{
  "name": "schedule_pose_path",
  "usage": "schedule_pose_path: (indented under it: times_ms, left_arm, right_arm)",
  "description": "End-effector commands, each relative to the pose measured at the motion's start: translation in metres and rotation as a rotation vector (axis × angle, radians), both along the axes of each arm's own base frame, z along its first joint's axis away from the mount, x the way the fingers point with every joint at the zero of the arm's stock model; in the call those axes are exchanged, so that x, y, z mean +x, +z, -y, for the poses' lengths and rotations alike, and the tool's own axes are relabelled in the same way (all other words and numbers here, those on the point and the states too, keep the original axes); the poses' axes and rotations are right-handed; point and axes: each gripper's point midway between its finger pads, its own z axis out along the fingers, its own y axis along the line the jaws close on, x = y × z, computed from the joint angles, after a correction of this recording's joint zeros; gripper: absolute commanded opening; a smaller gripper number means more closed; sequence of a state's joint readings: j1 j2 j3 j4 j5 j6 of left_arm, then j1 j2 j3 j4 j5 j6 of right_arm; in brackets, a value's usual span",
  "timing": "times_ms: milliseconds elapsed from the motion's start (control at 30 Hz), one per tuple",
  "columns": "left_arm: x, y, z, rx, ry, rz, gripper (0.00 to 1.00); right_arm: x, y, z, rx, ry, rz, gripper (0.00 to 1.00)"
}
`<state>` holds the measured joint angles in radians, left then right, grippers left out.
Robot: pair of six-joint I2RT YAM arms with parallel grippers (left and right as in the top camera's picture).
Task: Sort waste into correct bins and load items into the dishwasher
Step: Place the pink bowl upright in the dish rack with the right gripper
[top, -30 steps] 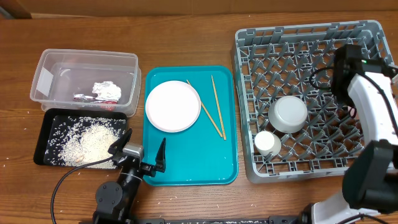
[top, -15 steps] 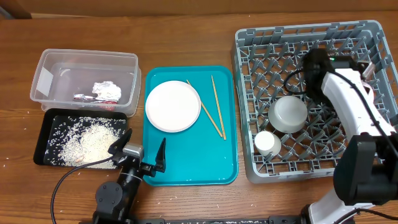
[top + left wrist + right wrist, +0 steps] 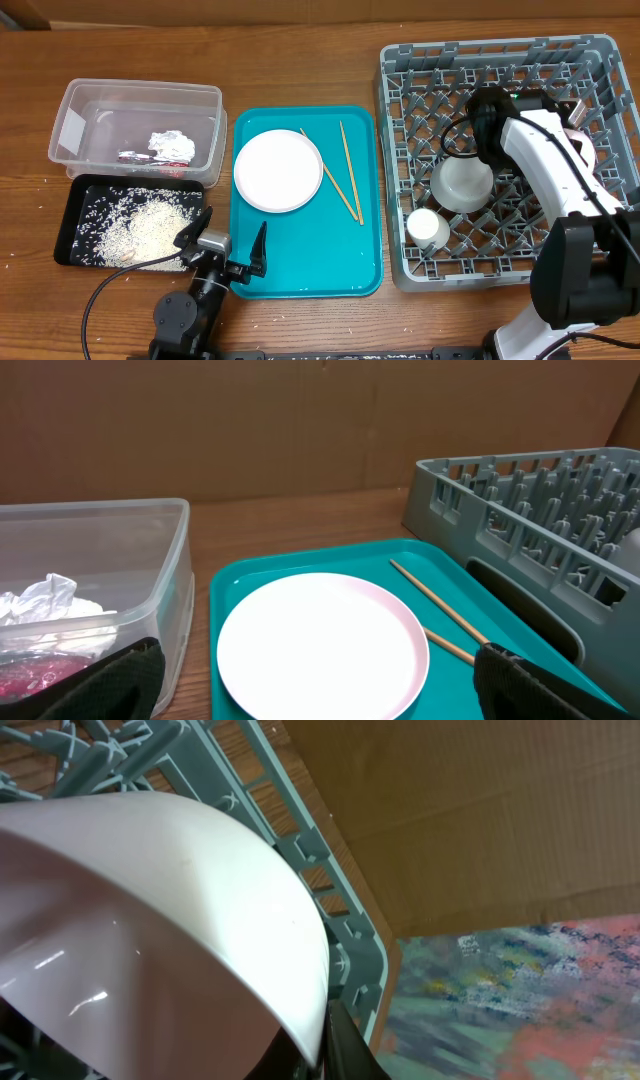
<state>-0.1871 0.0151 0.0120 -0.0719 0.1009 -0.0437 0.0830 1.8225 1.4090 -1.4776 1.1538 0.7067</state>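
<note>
Right hand [image 3: 322,1055] is pinched shut on the rim of a white bowl [image 3: 150,920] over the grey rack [image 3: 300,848], right of frame. Left hand [image 3: 228,240] gapes open at the teal tray's [image 3: 300,270] lower-left corner.

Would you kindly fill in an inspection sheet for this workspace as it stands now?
Surface: wooden table; a few stray grains beside the black tray.
Job's things: plate and chopsticks on the teal tray; one bowl and the cup in the grey rack; rice pile in the black tray; wrapper in the clear tub.
Clutter: nothing seen.
Grippers: left gripper open, empty, at the teal tray's near edge; right gripper shut on a second bowl over the rack.
Cables: black cable looping on the table by the left arm; another cable on the right arm.
Surroundings: cardboard wall behind the table.
</note>
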Motion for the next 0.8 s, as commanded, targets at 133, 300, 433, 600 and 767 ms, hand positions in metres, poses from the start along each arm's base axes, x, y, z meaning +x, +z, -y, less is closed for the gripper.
schedule_pose_path:
  times_ms: [133,300,433,600,767]
  left_arm:
    - [0.001,-0.001,-0.004,0.021,0.016,0.011,1.0]
    - [0.001,-0.001,-0.004,0.021,0.016,0.011,1.0]
    - [0.001,-0.001,-0.004,0.021,0.016,0.011,1.0]
    - [0.001,-0.001,-0.004,0.021,0.015,0.011,1.0]
    - [0.001,-0.001,-0.004,0.021,0.016,0.011,1.0]
  right_arm:
    - [0.003,-0.005,-0.009,0.008,0.022,-0.007,0.04]
    - [0.002,-0.012,-0.007,0.013,0.016,-0.002,0.04]
    - [0.0,-0.012,-0.007,0.017,0.015,-0.017,0.04]
    - [-0.003,-0.021,-0.028,0.089,0.04,-0.054,0.04]
    - [-0.01,-0.018,-0.059,0.088,0.073,-0.029,0.15]
